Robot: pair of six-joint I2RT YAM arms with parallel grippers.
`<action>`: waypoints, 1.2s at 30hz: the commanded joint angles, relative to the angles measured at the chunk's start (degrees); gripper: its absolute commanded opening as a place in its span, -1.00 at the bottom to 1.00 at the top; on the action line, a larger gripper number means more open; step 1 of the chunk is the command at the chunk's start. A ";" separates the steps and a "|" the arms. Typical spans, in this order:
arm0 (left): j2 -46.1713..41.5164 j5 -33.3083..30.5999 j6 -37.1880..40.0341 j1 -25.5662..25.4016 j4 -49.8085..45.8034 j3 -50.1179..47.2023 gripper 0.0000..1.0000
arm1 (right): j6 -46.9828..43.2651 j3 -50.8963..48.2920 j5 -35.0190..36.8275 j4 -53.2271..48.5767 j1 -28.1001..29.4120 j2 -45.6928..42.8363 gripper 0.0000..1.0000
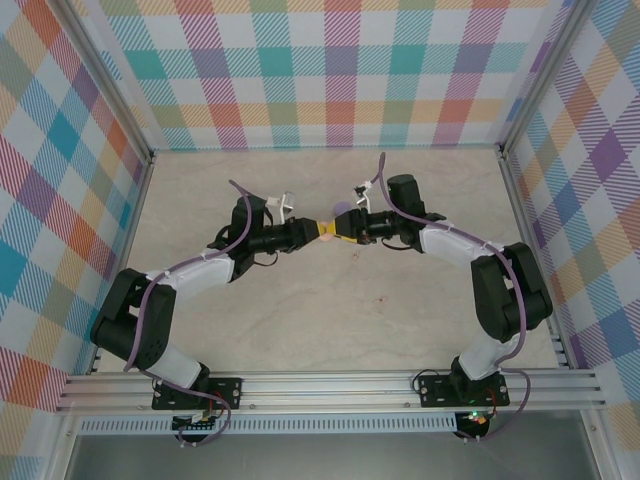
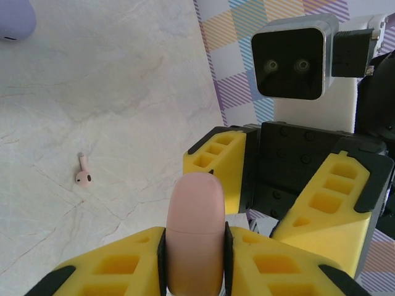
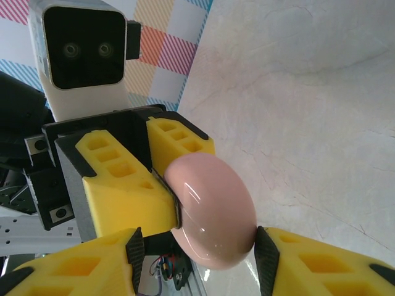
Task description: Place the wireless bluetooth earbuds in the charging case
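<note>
A pink, rounded charging case (image 2: 194, 216) with its lid seam closed is held above the table, and my left gripper (image 2: 194, 246) is shut on it. In the top view the case (image 1: 328, 231) sits between both grippers near the table's middle. My right gripper (image 3: 197, 256) stands open around the same case (image 3: 213, 209). Its right pad touches the shell and its left pad stands apart from it. One tiny pinkish stemmed earbud (image 2: 83, 176) lies on the table to the right of the left gripper.
A purple rounded object (image 2: 12, 18) lies on the marble tabletop just behind the grippers (image 1: 343, 208). Checked walls enclose the table on three sides, and an aluminium rail (image 1: 330, 390) runs along the near edge.
</note>
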 commanded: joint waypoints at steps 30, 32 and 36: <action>-2.78 2.20 -3.14 -1.40 7.95 0.72 -0.43 | 4.55 1.01 -8.07 11.19 0.09 0.98 -0.11; -2.85 2.21 -3.96 -1.48 8.82 0.55 -0.43 | 5.07 0.84 -8.22 11.88 0.09 0.62 -0.13; -2.78 2.35 -5.31 -1.69 10.74 0.37 -0.42 | 5.83 0.58 -8.54 13.44 0.09 -0.56 -0.18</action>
